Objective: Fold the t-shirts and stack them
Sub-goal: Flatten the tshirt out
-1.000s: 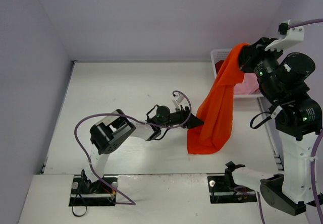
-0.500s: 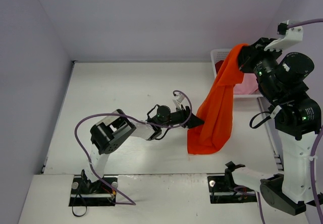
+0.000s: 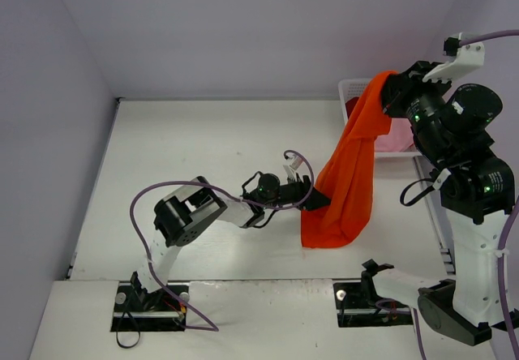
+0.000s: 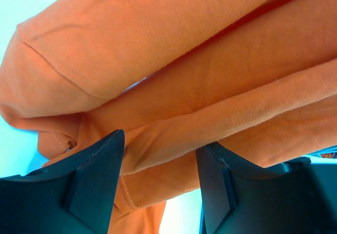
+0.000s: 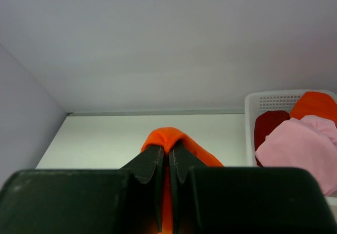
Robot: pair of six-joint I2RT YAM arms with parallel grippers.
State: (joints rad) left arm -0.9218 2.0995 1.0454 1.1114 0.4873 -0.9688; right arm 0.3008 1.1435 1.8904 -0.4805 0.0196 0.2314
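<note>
A large bright orange-red t-shirt (image 3: 350, 169) hangs from my raised right gripper (image 3: 392, 90), and its lower end rests bunched on the table. In the right wrist view the right gripper (image 5: 169, 152) is shut on a top fold of this shirt (image 5: 169, 136). My left gripper (image 3: 318, 201) is low at the shirt's left edge. In the left wrist view its jaws (image 4: 160, 155) stand open, with folds of the orange cloth (image 4: 174, 81) lying between and above the fingers (image 4: 97, 178). Light pink (image 5: 295, 147), dark red (image 5: 267, 126) and another orange (image 5: 316, 105) t-shirt lie in the basket.
The white lattice basket (image 3: 346, 89) stands at the back right, partly hidden behind the hanging shirt and the right arm. Walls close in the table on the left and at the back. A purple cable (image 3: 296, 159) loops above the left wrist.
My left arm has moved only slightly, its gripper still up against the hanging shirt's left edge. The right gripper and the shirt have hardly moved.
</note>
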